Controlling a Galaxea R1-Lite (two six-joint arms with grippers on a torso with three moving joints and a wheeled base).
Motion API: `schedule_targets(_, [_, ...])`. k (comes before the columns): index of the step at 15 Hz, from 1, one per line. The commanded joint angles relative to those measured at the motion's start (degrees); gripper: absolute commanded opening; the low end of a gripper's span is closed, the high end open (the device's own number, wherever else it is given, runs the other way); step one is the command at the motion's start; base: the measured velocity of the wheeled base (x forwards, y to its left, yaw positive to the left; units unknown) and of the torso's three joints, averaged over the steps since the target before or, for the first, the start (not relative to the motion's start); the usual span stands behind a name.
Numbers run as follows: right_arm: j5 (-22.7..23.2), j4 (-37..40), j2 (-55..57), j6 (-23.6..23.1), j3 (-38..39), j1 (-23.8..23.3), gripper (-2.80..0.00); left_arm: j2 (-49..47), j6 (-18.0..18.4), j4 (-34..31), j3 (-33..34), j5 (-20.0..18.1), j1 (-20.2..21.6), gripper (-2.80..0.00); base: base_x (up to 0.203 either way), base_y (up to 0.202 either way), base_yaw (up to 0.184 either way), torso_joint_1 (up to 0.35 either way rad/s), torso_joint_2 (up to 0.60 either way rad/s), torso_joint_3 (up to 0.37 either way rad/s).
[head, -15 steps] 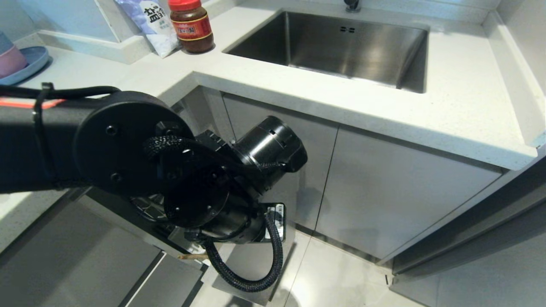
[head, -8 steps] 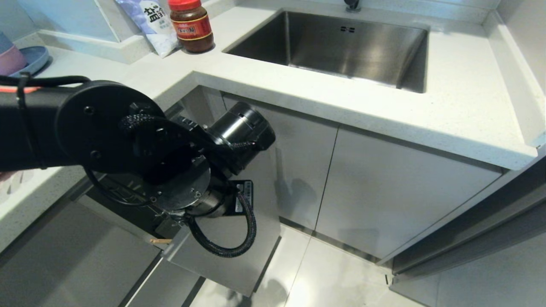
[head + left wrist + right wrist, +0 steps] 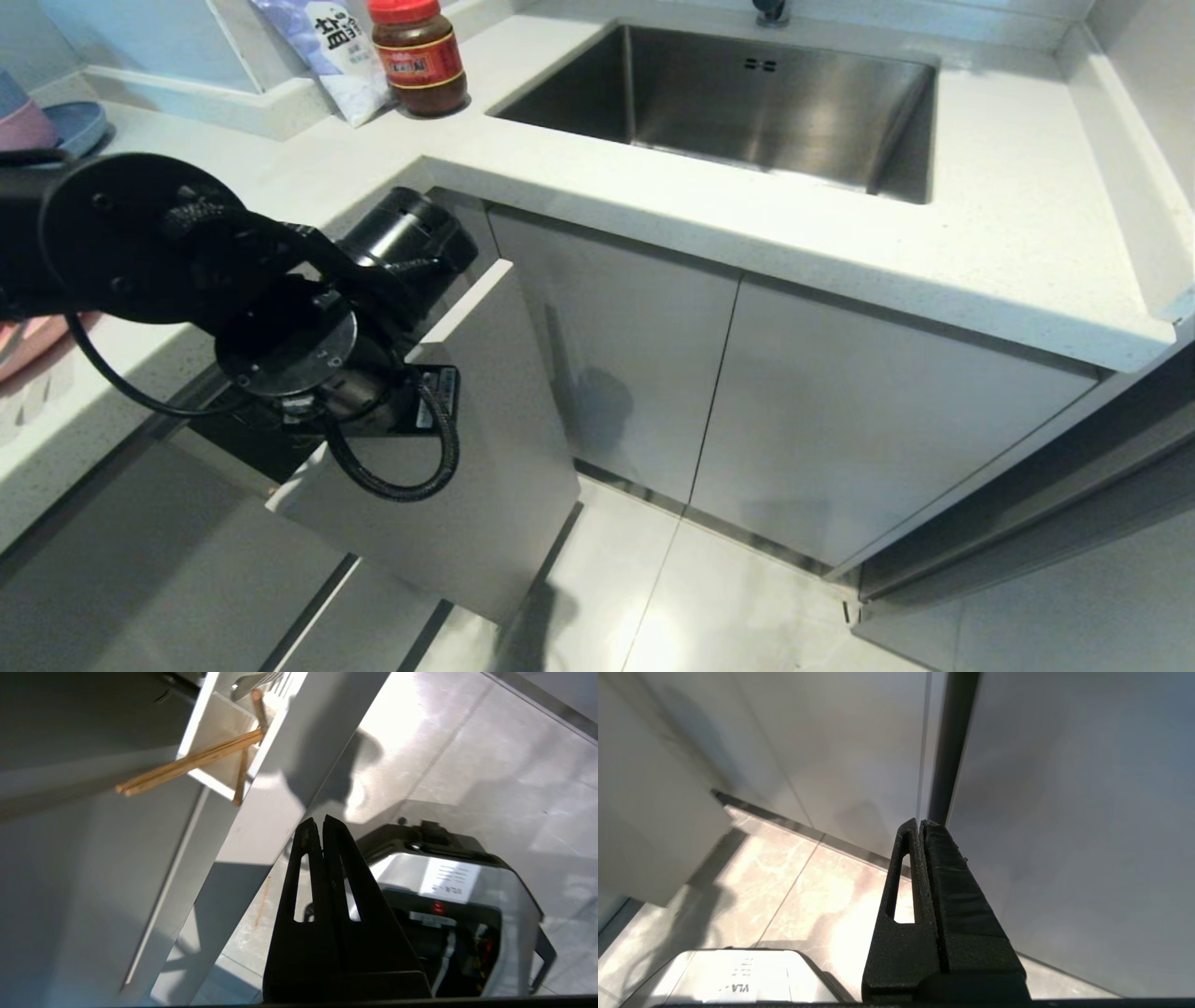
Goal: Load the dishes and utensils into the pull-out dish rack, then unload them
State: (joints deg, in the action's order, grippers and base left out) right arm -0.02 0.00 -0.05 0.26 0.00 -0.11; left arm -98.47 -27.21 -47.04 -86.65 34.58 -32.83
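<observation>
- Under the counter's left run, the pull-out dish rack (image 3: 448,467) stands partly drawn out, its flat pale-grey front panel angled toward the floor tiles.
- Behind that panel, the left wrist view shows the white plastic cutlery tray (image 3: 212,732) with the chopsticks (image 3: 187,763) leaning in it; their thick ends jut past the tray's rim and their tips rest against the inner face of the panel.
- One more wooden stick (image 3: 243,772) lies along the tray's edge beside them; whether it is loose or part of the rack cannot be told.
- Other cutlery in the tray is too small and shadowed to name.
- Left gripper (image 3: 322,821): clenched, fingers pressed together with nothing between them, hanging just outside the front panel over the floor and apart from the chopsticks.
- From the head camera, the left arm (image 3: 187,271) reaches in from the left and covers the open top of the rack, so the gripper itself is hidden there.
- Right gripper (image 3: 920,823): also clenched and empty, low by the grey cabinet doors, out of the head view.
- On the far left of the counter sits a pink plate (image 3: 28,341), partly behind the arm.
- Farther back on the left are a blue plate (image 3: 79,126) with a pink bowl (image 3: 21,126) on it, then a white bag (image 3: 327,51) and a red-lidded jar (image 3: 418,56).
- To the right of the jar lies the steel sink (image 3: 747,103).
</observation>
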Motion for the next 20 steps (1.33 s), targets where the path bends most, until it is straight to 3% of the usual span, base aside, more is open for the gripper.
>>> schedule_targets(1, [0.02, 0.0, -0.21, 0.0, 0.09, 0.02, -2.8, 2.02, 2.32, -0.11, 0.11, 0.49, 4.94, -2.8, 0.0, 0.0, 0.0, 0.0, 0.0, 0.0])
schedule_targets(5, [0.02, 0.0, -0.21, 0.0, 0.09, 0.02, -2.8, 3.25, 7.42, 1.56, -0.3, 0.4, 12.72, -2.8, 0.0, 0.0, 0.0, 0.0, 0.0, 0.0])
schedule_targets(6, [0.02, 0.0, -0.21, 0.0, 0.09, 0.02, -2.8, 3.58, 7.76, 2.61, -0.36, 0.34, 12.94, -2.8, 0.0, 0.0, 0.0, 0.0, 0.0, 0.0])
schedule_targets(12, [-0.03, 0.0, -0.21, 0.0, 0.09, 0.02, -2.8, 4.68, 7.79, 3.71, 2.44, 0.13, 7.09, -2.8, 0.0, 0.0, 0.0, 0.0, 0.0, 0.0])
schedule_targets(15, [-0.06, 0.0, -0.21, 0.0, 0.09, 0.02, -2.8, 9.92, 7.81, 4.4, 2.68, -0.98, 3.93, -2.8, 0.0, 0.0, 0.0, 0.0, 0.0, 0.0])
schedule_targets(17, [-0.04, 0.0, -0.21, 0.0, 0.09, 0.02, -2.8, 14.86, 8.12, 7.13, 2.9, -3.9, 2.81, -2.8, 0.0, 0.0, 0.0, 0.0, 0.0, 0.0])
schedule_targets(20, [-0.06, 0.0, -0.21, 0.0, 0.09, 0.02, -2.8, 27.85, 12.29, 11.93, 3.53, -13.27, 4.23, -2.8, 0.0, 0.0, 0.0, 0.0, 0.0, 0.0])
